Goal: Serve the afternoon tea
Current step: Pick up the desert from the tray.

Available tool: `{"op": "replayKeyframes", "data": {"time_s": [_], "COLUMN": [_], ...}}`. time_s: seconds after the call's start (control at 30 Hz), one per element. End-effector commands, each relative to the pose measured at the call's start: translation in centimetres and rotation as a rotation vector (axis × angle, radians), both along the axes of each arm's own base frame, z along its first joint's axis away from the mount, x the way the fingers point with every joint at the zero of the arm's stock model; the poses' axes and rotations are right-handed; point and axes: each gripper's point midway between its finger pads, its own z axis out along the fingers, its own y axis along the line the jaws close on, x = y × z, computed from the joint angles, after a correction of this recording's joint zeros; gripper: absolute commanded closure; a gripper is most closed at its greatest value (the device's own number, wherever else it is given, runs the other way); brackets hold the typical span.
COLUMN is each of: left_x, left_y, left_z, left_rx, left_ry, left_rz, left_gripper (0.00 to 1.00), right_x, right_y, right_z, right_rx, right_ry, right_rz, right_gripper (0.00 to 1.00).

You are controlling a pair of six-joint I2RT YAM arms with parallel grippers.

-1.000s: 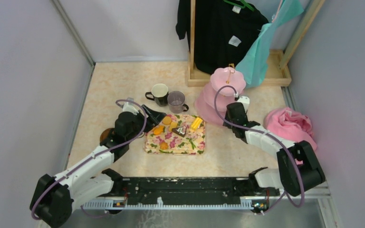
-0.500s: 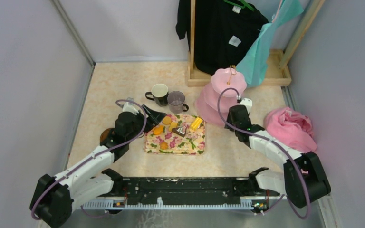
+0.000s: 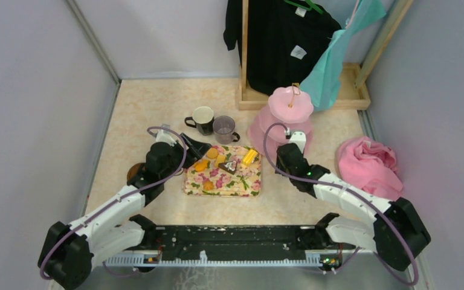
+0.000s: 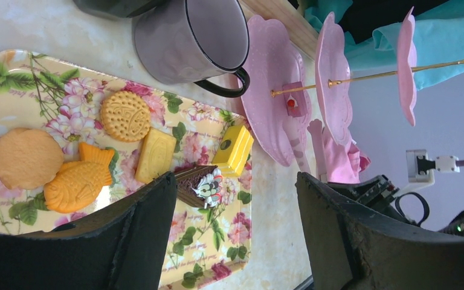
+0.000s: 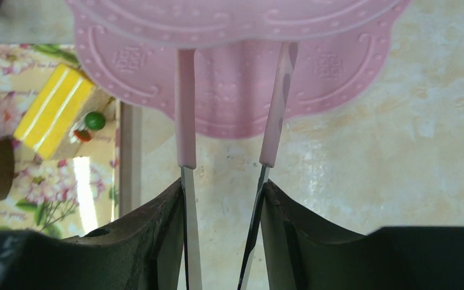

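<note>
on my overhead feed i see pale lavender-grey walls (image 3: 30, 84) closing in three sides of a beige marbled surface (image 3: 151, 103). at the back right stands a wooden clothes rack (image 3: 351, 90), with a black t-shirt (image 3: 278, 42) and a teal garment (image 3: 329, 66) hanging from it. a crumpled pink cloth (image 3: 368, 163) lies by the right wall. the light looks soft and even to me.

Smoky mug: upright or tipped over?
Upright: the smoky mug stands on the table, mouth up, beside the black mug.
</note>
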Motion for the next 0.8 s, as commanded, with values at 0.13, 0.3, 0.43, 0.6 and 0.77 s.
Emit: {"op": "replayKeyframes", "data": {"time_s": [0.13, 0.3, 0.43, 0.6, 0.77], "left_x": [0.5, 0.5, 0.6, 0.6, 0.6], "left_y": [0.3, 0.3, 0.3, 0.3, 0.4], "left_z": [0.7, 0.9, 1.1, 1.2, 1.2], "left_rx": [0.013, 0.019, 0.023, 0.021, 0.021], "left_ry": [-0.038, -0.039, -0.042, -0.045, -0.046], "left_rz": [0.01, 0.009, 0.011, 0.009, 0.011], "left_gripper": [0.22, 0.21, 0.21, 0.21, 0.21], "right_x": [-3.0, -6.4, -8.6, -10.0, -10.3], "right_y": [3.0, 7.3, 9.9, 12.5, 14.1], "right_z": [2.6, 2.7, 2.9, 3.2, 2.7], "right_rx": [0.024, 0.043, 0.044, 0.095, 0.11], "right_ry": [-0.067, -0.036, -0.025, -0.008, 0.011], "right_rz": [0.081, 0.278, 0.395, 0.485, 0.533], "right_gripper": [0.57, 0.57, 0.57, 0.57, 0.57]}}
